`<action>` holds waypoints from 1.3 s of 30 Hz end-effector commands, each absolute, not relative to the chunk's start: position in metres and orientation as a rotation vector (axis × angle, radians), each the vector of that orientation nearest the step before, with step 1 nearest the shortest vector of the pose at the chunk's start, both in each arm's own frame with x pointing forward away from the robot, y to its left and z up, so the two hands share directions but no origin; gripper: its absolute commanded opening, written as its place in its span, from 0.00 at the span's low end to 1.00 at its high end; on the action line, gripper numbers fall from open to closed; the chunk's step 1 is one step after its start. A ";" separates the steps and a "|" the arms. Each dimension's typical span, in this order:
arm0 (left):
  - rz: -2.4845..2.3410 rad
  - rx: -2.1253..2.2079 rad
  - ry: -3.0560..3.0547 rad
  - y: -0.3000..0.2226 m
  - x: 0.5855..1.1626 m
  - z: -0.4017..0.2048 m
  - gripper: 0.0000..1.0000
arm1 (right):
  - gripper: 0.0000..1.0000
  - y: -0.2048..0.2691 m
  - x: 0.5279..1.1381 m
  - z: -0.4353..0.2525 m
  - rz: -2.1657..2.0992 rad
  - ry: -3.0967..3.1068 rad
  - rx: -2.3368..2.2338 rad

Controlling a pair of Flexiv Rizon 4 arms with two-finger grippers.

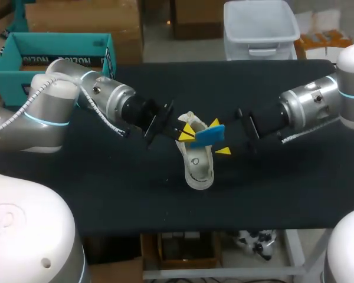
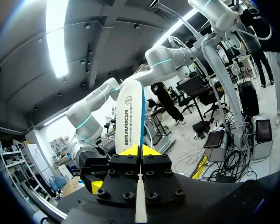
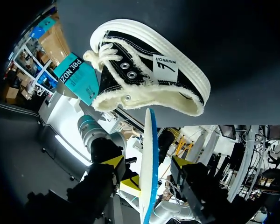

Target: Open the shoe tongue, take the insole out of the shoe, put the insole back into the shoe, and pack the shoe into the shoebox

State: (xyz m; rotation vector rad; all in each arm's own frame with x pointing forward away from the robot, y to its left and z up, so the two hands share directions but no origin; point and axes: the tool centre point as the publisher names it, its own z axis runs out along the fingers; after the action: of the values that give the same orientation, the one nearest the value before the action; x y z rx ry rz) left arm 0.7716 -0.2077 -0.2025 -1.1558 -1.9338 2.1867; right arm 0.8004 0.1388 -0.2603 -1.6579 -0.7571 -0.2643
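A black-and-cream canvas shoe lies in the middle of the black table, heel toward the front edge. In the right wrist view the shoe is ahead of the fingers, its opening facing them. The insole, blue on one face and white on the other, hangs above the shoe's opening. My left gripper is shut on one end of it. In the left wrist view the insole stands out from between the shut tips. My right gripper is open, a finger on each side of the insole, not touching it.
The teal shoebox stands open at the back left, behind my left arm, and shows past the shoe in the right wrist view. Bare black tabletop stretches right of and in front of the shoe.
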 end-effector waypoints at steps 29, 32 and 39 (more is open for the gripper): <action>2.087 -1.106 -1.952 -0.204 0.779 -0.207 1.00 | 0.00 0.141 0.799 -0.263 -0.264 -0.770 -1.648; 1.999 -1.116 -1.937 -0.195 0.784 -0.204 1.00 | 0.00 0.141 0.797 -0.265 -0.269 -0.778 -1.644; 1.593 -1.117 -1.898 -0.173 0.813 -0.199 1.00 | 0.00 0.143 0.788 -0.273 -0.268 -0.792 -1.640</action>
State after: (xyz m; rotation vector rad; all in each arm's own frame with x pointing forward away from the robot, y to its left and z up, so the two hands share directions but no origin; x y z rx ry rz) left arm 0.7908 -0.1799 -0.2069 -1.0475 -1.9891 1.8630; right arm 0.7914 0.1426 -0.2696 -1.6431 -0.7964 -0.2610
